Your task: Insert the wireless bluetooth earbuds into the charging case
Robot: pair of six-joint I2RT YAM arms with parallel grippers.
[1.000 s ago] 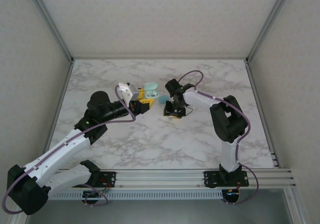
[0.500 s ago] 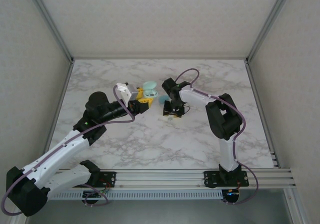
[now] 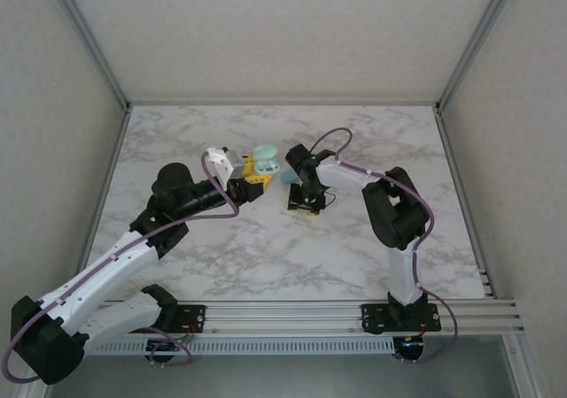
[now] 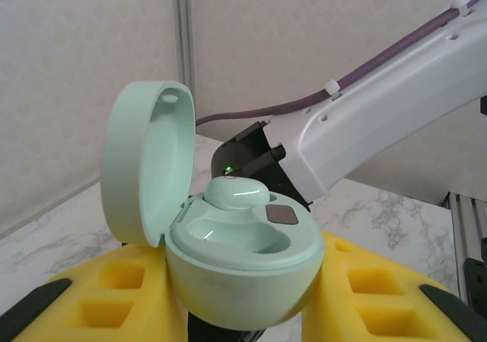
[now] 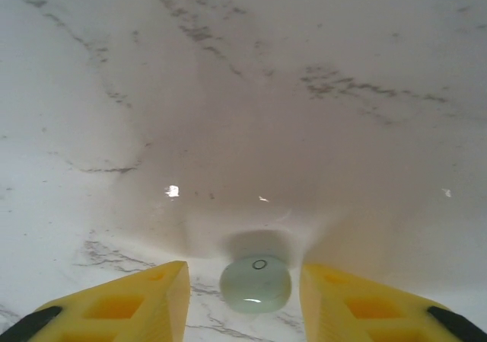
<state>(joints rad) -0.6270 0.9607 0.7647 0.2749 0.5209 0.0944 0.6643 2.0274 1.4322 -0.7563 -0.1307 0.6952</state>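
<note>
White walls (image 3: 266, 35) and an aluminium frame (image 3: 91, 43) close in a marble counter (image 3: 221, 238), where both arms reach toward the middle.

The left gripper (image 3: 252, 183) is clamped narrowly on the charging case (image 3: 264, 160), which it holds up off the counter. In the left wrist view, the yellow fingers (image 4: 99, 292) of this gripper (image 4: 243, 315) press against either side of the mint-green case's (image 4: 243, 270) rounded lower half. The lid (image 4: 144, 159) is swung open and stands nearly upright on the left. A seated earbud (image 4: 237, 193) sits in the far well of the case. The well nearer the camera is bare, with a small dark square pad (image 4: 281, 215) on its right rim. Behind the case, the white right arm (image 4: 380, 106) and its purple cable (image 4: 251, 115) cross the background.

The right gripper (image 3: 306, 205) points down at the counter just beside the case. In the right wrist view, this gripper (image 5: 245, 275) has its jaws moderately apart and astride a loose earbud (image 5: 256, 283). This pale, round bud lies on the marble between the yellow fingers (image 5: 129, 300). It is closer to the finger on the right of the picture, and a gap shows on both sides, so nothing is gripped.

A small light-blue piece (image 3: 290, 177) lies on the counter between the held case and the right gripper. I cannot tell what it is.
</note>
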